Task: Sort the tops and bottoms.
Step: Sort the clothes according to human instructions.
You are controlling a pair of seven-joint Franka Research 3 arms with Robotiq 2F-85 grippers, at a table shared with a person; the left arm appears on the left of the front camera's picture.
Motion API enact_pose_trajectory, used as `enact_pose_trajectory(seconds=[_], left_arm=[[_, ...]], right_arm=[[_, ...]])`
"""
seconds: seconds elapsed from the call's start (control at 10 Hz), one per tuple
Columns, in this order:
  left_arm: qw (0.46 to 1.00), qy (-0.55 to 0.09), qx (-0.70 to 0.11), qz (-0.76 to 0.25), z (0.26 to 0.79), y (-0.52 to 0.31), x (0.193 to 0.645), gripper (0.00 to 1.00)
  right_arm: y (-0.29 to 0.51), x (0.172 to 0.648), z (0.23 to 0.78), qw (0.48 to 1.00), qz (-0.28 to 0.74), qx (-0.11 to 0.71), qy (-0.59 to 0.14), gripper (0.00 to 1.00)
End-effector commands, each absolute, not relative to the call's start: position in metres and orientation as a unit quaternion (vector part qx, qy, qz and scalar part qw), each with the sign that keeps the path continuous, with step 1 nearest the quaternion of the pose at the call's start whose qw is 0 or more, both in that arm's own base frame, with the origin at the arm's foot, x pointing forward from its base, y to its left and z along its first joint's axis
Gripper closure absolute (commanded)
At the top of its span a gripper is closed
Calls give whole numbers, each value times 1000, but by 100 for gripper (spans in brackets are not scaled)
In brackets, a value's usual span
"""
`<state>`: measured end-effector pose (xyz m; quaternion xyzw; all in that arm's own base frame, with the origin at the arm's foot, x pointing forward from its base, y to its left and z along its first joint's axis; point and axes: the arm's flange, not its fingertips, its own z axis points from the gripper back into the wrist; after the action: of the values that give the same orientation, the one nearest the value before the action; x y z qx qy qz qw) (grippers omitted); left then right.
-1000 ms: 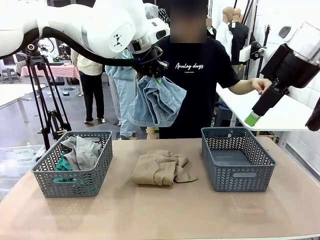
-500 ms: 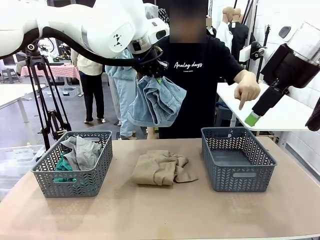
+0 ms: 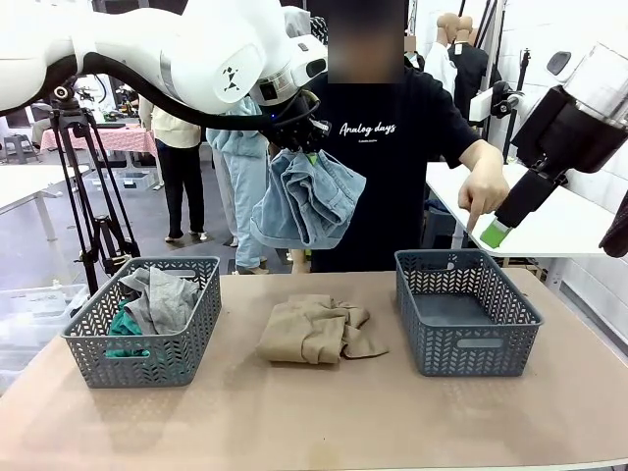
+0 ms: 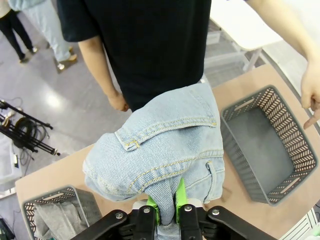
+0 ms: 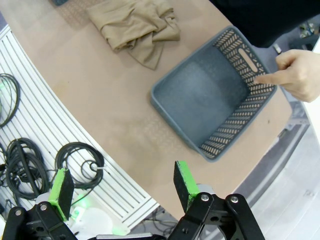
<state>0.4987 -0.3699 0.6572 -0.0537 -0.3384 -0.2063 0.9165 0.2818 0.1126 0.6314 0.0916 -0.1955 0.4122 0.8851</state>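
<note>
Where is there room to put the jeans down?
The right basket is empty inside. Bare table runs along the near edge and on both sides of the tan top, up to each basket. The left basket is crowded with the grey top and teal top.

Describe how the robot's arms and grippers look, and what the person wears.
The left arm and right arm are smooth, rounded white shells with dark joints. The left gripper and right gripper are black, bolted, with green pads. The person wears a black short-sleeved T-shirt with white lettering.
</note>
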Motion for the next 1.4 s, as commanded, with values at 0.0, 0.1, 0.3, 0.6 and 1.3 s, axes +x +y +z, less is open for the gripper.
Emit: enact_pose_trajectory(seconds=[0.0, 0.1, 0.3, 0.6, 1.3], left_arm=[[916, -342, -58, -202, 664, -367, 498, 100], [916, -342, -58, -202, 664, -367, 498, 100], [916, -342, -58, -202, 664, -367, 498, 100], [916, -342, -58, -202, 664, -367, 498, 100], [877, -375, -90, -285, 691, -412, 478, 100]], right_arm=[[113, 283, 634, 887, 413, 86, -186, 0], [113, 282, 631, 885, 412, 92, -195, 0], [88, 260, 642, 891, 402, 94, -192, 0], [40, 231, 653, 905, 355, 105, -210, 0], [16, 224, 660, 904, 343, 124, -225, 0]])
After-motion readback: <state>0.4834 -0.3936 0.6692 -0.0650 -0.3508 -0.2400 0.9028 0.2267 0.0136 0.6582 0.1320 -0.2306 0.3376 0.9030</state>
